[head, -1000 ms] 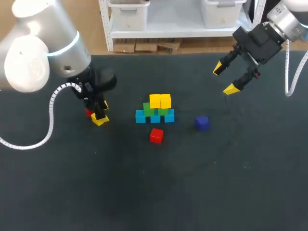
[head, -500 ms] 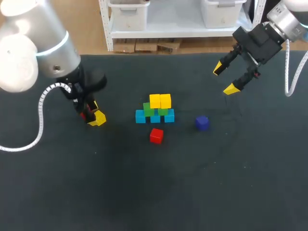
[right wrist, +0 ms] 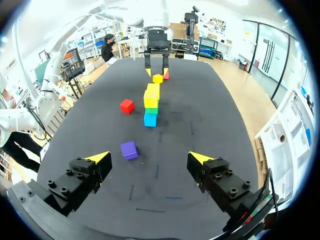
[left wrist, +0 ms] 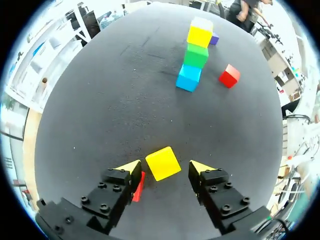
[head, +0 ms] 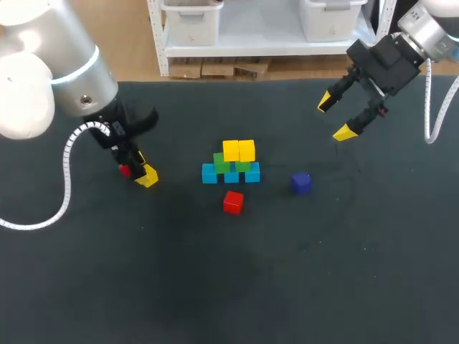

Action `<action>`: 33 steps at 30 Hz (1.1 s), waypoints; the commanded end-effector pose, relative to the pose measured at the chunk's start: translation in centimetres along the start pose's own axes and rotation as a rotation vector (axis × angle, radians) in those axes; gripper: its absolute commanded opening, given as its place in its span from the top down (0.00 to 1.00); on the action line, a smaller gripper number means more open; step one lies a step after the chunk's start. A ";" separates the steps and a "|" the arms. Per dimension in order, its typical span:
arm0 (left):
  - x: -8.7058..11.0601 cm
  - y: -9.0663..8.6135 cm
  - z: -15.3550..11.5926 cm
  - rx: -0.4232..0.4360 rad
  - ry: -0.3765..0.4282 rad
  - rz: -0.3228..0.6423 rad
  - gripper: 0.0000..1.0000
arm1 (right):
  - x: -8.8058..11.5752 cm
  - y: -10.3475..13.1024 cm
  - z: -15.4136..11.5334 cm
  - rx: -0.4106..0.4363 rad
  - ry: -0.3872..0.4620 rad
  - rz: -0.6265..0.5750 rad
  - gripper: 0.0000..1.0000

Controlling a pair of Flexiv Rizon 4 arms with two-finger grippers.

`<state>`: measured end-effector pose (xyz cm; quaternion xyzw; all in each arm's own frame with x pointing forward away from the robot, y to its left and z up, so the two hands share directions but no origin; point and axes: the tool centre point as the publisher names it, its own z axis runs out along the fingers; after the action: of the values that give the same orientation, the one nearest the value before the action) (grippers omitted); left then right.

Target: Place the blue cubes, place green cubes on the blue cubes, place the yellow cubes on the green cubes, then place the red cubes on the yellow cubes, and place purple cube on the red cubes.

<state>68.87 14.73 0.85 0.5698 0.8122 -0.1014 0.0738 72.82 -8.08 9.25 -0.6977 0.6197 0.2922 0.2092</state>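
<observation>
Left fingers (left wrist: 127,169) wide | yellow cube (left wrist: 163,162) loose between, gap seen from both wrists | right fingers (head: 346,132) wide

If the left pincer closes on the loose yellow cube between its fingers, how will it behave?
The yellow cube looks rigid and flat-faced, so it should not roll. It sits skewed between the open fingers of the left pincer, so it may twist square as they close.

Head camera looks down from behind; both wrist cameras face the cube stack (head: 231,163) from opposite sides.
</observation>
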 end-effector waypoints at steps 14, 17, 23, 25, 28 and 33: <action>0.1 -1.5 0.6 0.013 0.005 -0.065 0.25 | 0.0 -0.1 0.0 -0.001 -0.002 -0.002 0.00; 0.2 -1.4 0.9 0.013 0.009 -0.104 0.29 | 0.0 -0.1 0.0 -0.001 -0.002 -0.002 0.00; 0.1 -1.3 1.0 0.000 0.007 -0.139 0.36 | 0.0 -0.1 0.0 -0.001 -0.002 -0.002 0.00; 0.1 -1.3 1.0 -0.004 0.005 -0.146 0.39 | 0.0 -0.1 0.0 -0.001 -0.002 -0.002 0.00; 0.0 -1.2 1.1 -0.009 0.010 -0.153 0.42 | 0.0 -0.1 0.0 -0.001 -0.002 -0.002 0.00; 0.0 -1.1 1.5 -0.006 0.014 -0.165 0.57 | 0.0 -0.1 0.0 -0.001 -0.002 -0.002 0.00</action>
<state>67.62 14.18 -0.26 0.5016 0.8569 -0.1012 0.0622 72.82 -8.08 9.25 -0.6977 0.6198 0.2922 0.2092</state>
